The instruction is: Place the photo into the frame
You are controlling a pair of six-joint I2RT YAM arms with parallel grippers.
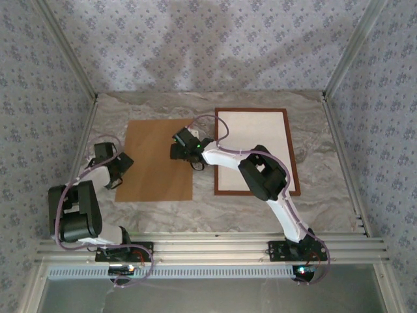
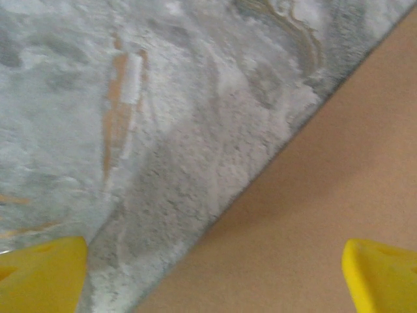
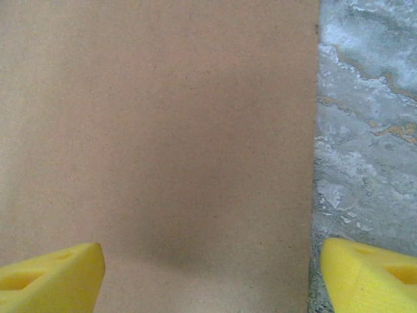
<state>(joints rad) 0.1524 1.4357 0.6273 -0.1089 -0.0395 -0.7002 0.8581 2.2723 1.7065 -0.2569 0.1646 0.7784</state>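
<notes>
Cardboard backing board [image 1: 156, 160] lies on the table's left side; the frame [image 1: 251, 109] sits just right of it, nearer the table's right edge. Right gripper [image 3: 208, 277], spread, straddles the board's right edge; left gripper [image 2: 215, 277] gapes across its left edge. Best to pinch the edge squarely and lift gently.
</notes>
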